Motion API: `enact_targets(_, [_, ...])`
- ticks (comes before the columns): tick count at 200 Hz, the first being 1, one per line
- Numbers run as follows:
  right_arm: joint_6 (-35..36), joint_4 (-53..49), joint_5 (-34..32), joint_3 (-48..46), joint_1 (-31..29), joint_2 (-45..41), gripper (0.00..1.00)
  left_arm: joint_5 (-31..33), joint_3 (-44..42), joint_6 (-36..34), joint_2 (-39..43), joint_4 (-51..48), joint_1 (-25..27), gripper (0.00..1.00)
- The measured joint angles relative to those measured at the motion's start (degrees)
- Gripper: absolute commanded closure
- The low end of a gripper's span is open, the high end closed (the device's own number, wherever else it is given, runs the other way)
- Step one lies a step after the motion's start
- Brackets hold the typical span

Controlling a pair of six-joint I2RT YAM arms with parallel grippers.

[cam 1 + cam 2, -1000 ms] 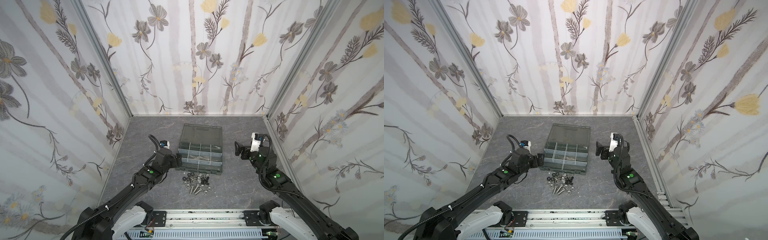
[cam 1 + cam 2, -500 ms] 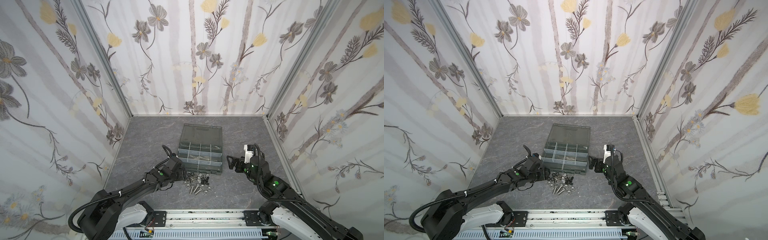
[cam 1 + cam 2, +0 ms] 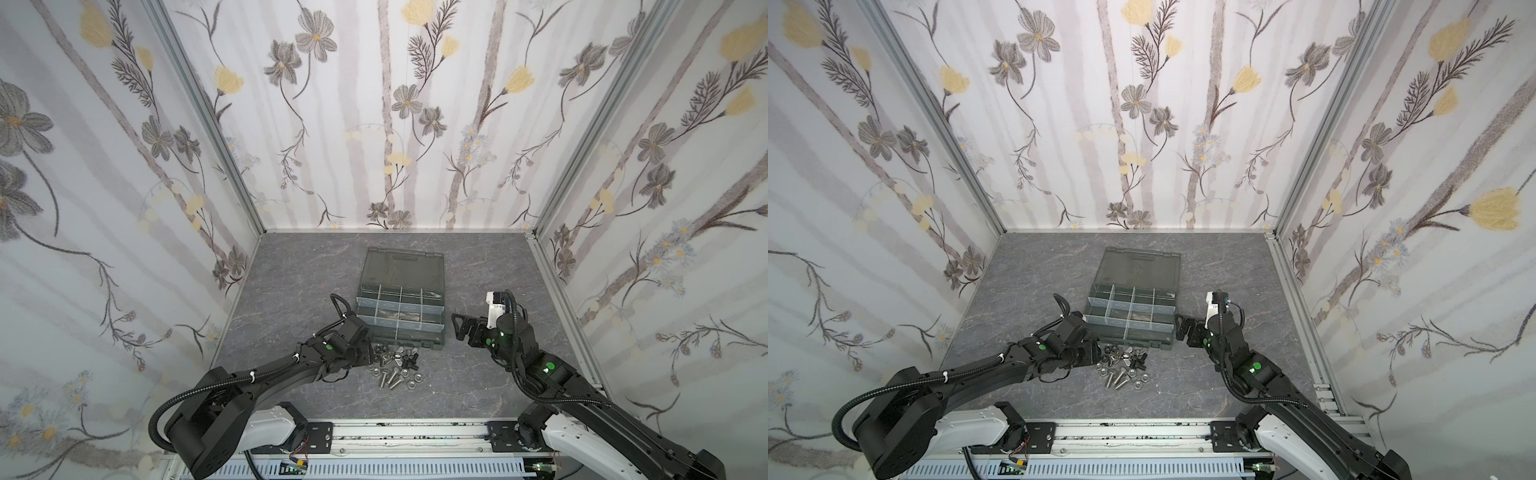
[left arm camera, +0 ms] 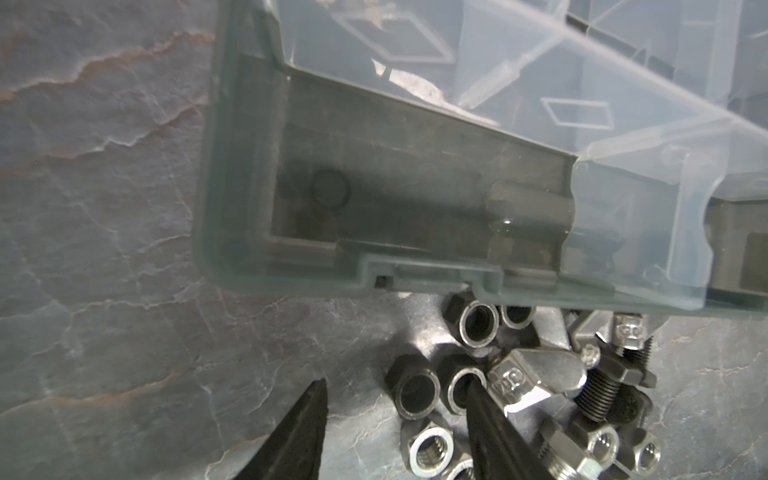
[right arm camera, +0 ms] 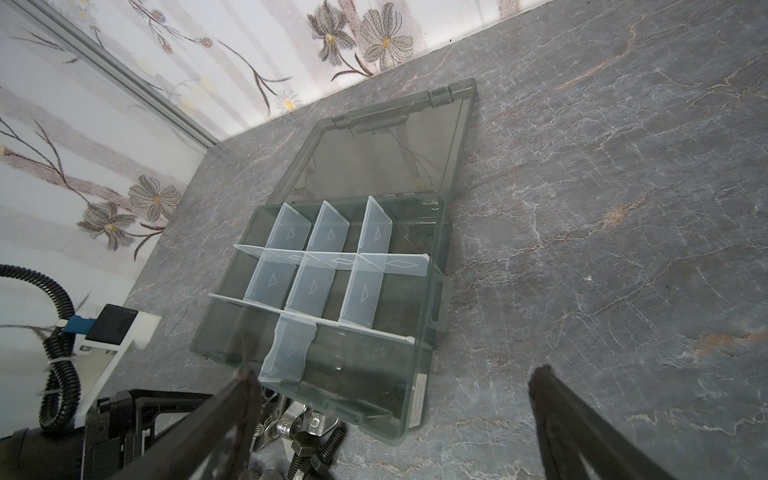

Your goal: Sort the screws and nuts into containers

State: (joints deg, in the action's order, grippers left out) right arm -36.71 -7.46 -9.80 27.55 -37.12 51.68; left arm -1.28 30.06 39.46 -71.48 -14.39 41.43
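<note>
Grey marbled tabletop [image 3: 291, 282], enclosed by floral-papered walls [image 3: 374, 124]. Organiser case [image 3: 415, 337], lid [image 3: 403, 266] laid open toward 12 o'clock; containers [image 3: 400, 300] parted by pale dividers. Nuts [image 3: 377, 358] and screws [image 3: 392, 376] heaped at the case's 6 o'clock. Left gripper [image 4: 397, 386] set at the heap's 9 o'clock edge, fingers parted astride a black hex nut [image 4: 415, 392]. Right gripper [image 3: 459, 328] spread wide, held at the case's 3 o'clock.
</note>
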Motion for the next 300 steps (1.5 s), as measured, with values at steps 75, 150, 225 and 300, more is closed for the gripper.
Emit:
enact_targets(75, [-1.8, -0.2, -0.7, -1.7, 0.0, -1.2, 0.0, 0.9, 1.7, 1.0, -4.1, -0.3, 0.5, 0.51])
enact_targets(150, [-2.8, -0.6, -1.3, -2.3, 0.0, -2.7, 0.0, 1.6, 2.3, 1.0, -6.1, 0.2, 1.0, 0.6])
enact_targets(225, [-2.9, -0.8, -1.5, -2.5, 0.0, -3.0, 0.0, 3.1, 3.5, -0.1, -7.3, -1.0, 2.1, 0.67])
enact_targets(300, [-2.9, -0.8, -1.5, -2.9, 0.0, -3.0, 0.0, 4.5, 3.8, -0.5, -7.5, -3.0, 3.4, 0.67])
